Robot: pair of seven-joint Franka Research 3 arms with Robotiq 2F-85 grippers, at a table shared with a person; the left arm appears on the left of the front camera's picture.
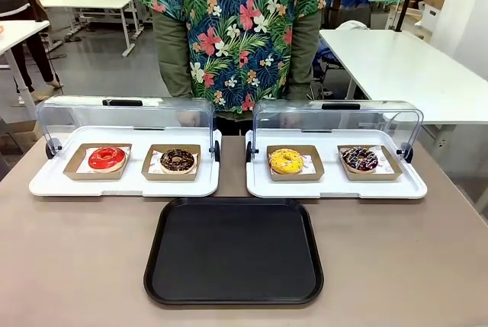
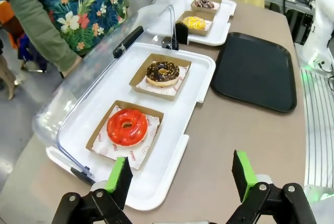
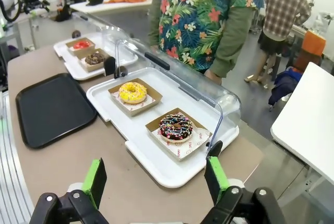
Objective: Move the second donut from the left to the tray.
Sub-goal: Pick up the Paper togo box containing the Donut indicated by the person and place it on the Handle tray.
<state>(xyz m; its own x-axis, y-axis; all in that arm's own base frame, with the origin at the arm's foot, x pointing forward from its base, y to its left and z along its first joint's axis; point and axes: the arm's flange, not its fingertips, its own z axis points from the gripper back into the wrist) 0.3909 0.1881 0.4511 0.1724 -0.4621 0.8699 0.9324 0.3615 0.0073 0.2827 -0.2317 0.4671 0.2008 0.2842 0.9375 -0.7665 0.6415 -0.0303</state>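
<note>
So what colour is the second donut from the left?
That donut: dark chocolate-brown icing, clearest in the left wrist view.

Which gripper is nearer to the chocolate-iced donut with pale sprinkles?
Left. The left gripper hovers beside the display tray holding the chocolate donut; the right gripper, beside the other display tray.

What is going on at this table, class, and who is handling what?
Nothing is being handled yet. The chocolate donut, second from the left, sits on the left display tray, whose clear lid is raised. The black tray lies in front, with no donut on it. The left gripper and right gripper are both open and hold nothing. A person stands at the far side.
</note>
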